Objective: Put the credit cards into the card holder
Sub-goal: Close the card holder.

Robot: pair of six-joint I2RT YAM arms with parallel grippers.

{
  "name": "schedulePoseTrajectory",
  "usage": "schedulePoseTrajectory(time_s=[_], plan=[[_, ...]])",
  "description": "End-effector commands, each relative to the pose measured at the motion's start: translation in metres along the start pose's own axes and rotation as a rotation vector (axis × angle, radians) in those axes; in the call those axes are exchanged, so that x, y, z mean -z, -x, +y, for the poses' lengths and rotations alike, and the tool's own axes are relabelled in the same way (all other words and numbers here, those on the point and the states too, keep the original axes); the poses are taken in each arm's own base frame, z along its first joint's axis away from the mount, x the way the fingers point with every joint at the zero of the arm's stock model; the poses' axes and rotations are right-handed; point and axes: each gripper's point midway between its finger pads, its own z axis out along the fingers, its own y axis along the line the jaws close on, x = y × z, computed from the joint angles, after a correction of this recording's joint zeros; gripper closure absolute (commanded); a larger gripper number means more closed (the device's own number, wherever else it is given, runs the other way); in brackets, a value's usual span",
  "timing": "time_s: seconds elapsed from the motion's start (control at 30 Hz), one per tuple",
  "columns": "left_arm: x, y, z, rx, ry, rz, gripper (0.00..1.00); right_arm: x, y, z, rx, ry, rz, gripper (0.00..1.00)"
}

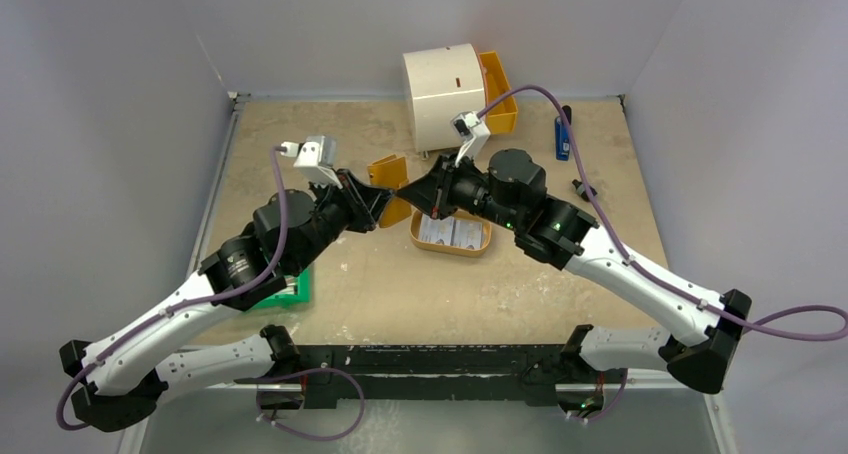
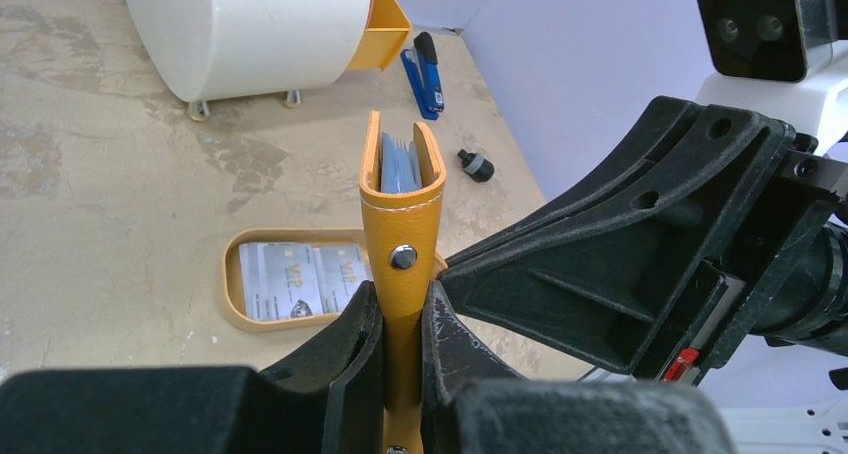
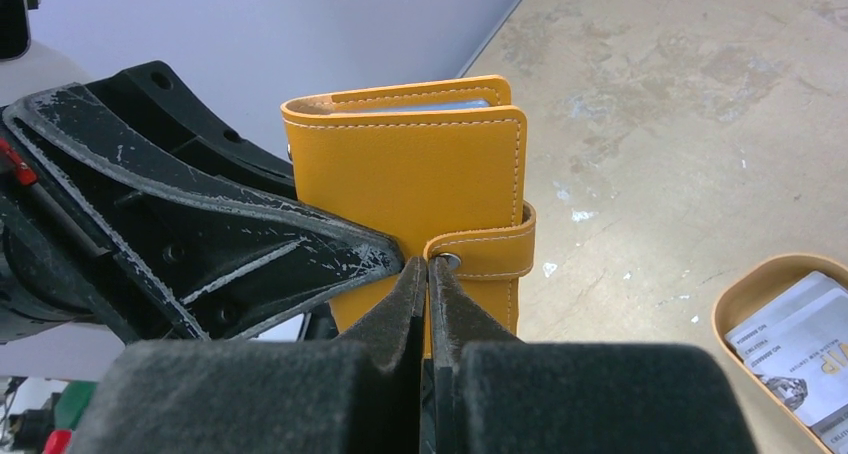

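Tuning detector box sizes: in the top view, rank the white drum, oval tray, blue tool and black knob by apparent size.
1. white drum
2. oval tray
3. blue tool
4. black knob
The gaps are clear and no two look alike.

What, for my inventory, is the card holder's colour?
The card holder is mustard yellow; right wrist view best.
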Motion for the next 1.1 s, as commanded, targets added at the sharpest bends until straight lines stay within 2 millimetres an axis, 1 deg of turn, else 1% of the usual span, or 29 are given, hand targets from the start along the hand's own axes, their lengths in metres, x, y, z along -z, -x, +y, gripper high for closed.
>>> schedulePoseTrajectory(time_s=[0.0,0.07,0.1,0.13,0.17,0.23,0.37,0.5,0.6,0.67,0.73,0.77,0.87,1.03,1.07], plan=[[0.026,0.03,-0.065,0.116,-0.278,-0.049,1.0,0.003,0.004,0.021,-0.003,0.084,-0.017,0.89],[0.027,0.033,-0.054,0.109,-0.23,-0.071,1.0,0.015,0.006,0.026,0.0,0.104,-0.023,0.71],[0.028,0.034,-0.049,0.106,-0.211,-0.08,1.0,0.019,0.007,0.029,0.0,0.118,-0.026,0.63],[0.028,0.035,-0.045,0.103,-0.193,-0.086,1.0,0.024,0.005,0.03,0.0,0.118,-0.012,0.57],[0.029,0.036,-0.042,0.103,-0.18,-0.095,1.0,0.029,0.004,0.032,0.002,0.126,-0.003,0.52],[0.03,0.036,-0.036,0.099,-0.156,-0.102,1.0,0.04,0.004,0.037,0.004,0.145,0.007,0.46],[0.033,0.036,-0.028,0.092,-0.132,-0.108,1.0,0.07,0.008,0.041,0.051,0.153,0.0,0.42],[0.04,0.037,-0.025,0.096,-0.143,-0.12,1.0,0.097,0.014,0.029,0.094,0.103,-0.06,0.36],[0.045,0.033,-0.034,0.102,-0.214,-0.111,1.0,0.099,0.006,0.028,0.09,0.135,-0.068,0.33],[0.05,0.03,-0.046,0.113,-0.291,-0.102,1.0,0.098,0.003,0.041,0.074,0.229,-0.082,0.31],[0.057,0.029,-0.057,0.132,-0.369,-0.097,1.0,0.1,0.005,0.057,0.049,0.334,-0.117,0.29],[0.06,0.029,-0.062,0.144,-0.405,-0.098,1.0,0.1,0.006,0.06,0.042,0.354,-0.132,0.28],[0.069,0.031,-0.074,0.173,-0.492,-0.108,1.0,0.096,0.01,0.061,0.035,0.357,-0.151,0.26],[0.072,0.031,-0.077,0.189,-0.512,-0.107,1.0,0.094,0.014,0.068,0.031,0.394,-0.167,0.23],[0.074,0.036,-0.08,0.197,-0.531,-0.125,1.0,0.093,0.013,0.067,0.024,0.391,-0.165,0.23]])
